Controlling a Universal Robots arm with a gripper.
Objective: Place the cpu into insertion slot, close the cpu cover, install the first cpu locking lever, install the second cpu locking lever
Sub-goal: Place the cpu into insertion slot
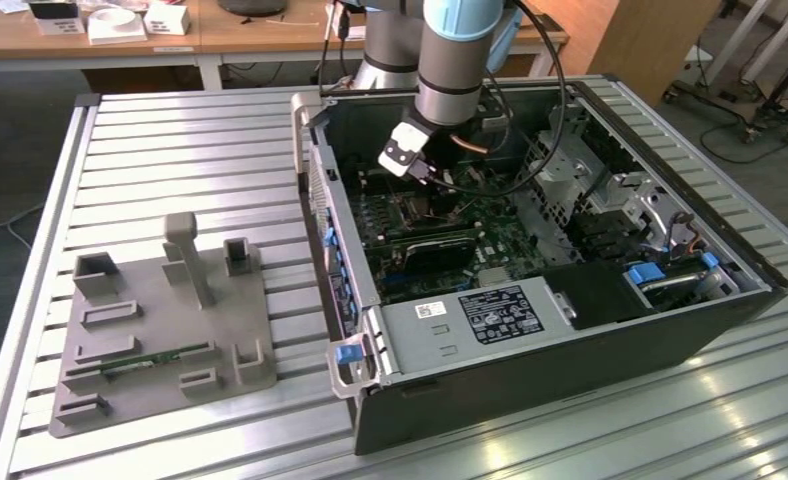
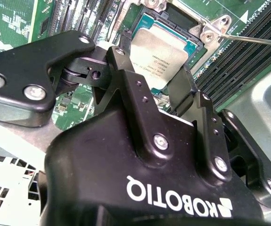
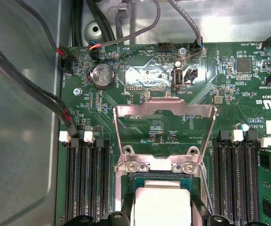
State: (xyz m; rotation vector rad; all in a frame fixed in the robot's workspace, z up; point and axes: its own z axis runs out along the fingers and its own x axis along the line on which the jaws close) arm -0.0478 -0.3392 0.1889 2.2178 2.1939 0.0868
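The cpu (image 3: 161,202), a flat square chip with a dull silver top, lies over the insertion slot (image 3: 147,179) on the green board. My gripper (image 3: 162,213) straddles it, a black finger pressed against each of two opposite edges; the second wrist view shows the cpu (image 2: 161,47) between the same fingers (image 2: 126,66). The cpu cover (image 3: 166,112), a silvery frame with a big window, is swung open away from the slot. A thin locking lever (image 2: 248,40) runs beside the socket. In the exterior view the gripper (image 1: 418,180) reaches down into the open computer case (image 1: 541,360).
Long black memory slots (image 3: 86,179) flank the socket on both sides. Black cables (image 3: 41,89) run along the case wall, close to the board. On the slatted table at the exterior view's left stands a grey fixture (image 1: 154,320) holding a green memory stick (image 1: 141,362).
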